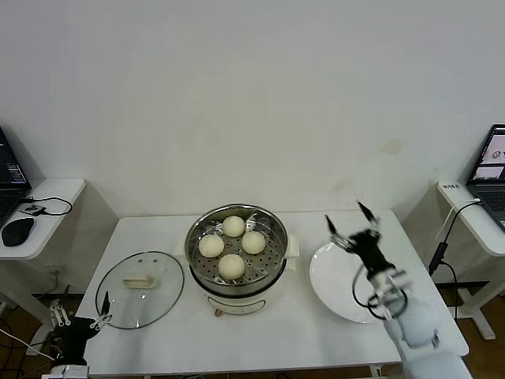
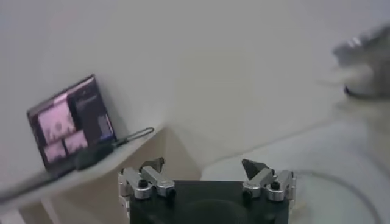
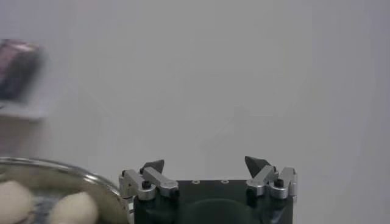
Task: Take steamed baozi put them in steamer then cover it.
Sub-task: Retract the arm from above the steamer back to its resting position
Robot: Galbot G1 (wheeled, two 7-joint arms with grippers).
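White table (image 1: 260,347) carries everything. Steamer (image 1: 237,290), a shiny round steel pot on a cream base, sits at the table's centre near the back edge; its perforated tray holds all four steamed baozi (image 1: 232,266), smooth, matte, cream-white domes clustered close together. Cover (image 1: 140,299), clear glass with a metal rim and a cream block handle, lies flat toward the left edge, just beside the pot and not on it. A bare white plate (image 1: 331,276) rests toward the right edge. Right gripper (image 1: 352,224) hangs above the plate's back rim, jaws spread wide, nothing in them. Left gripper (image 1: 77,320) sits low off the front-left corner, just off the lid's rim, also wide apart and empty. Judgement: loading looks done; covering remains. The lid's block handle is the only sound grip; glass is slick, so pinch across the handle's narrow faces, lift level, and centre the rim over the pot before lowering.
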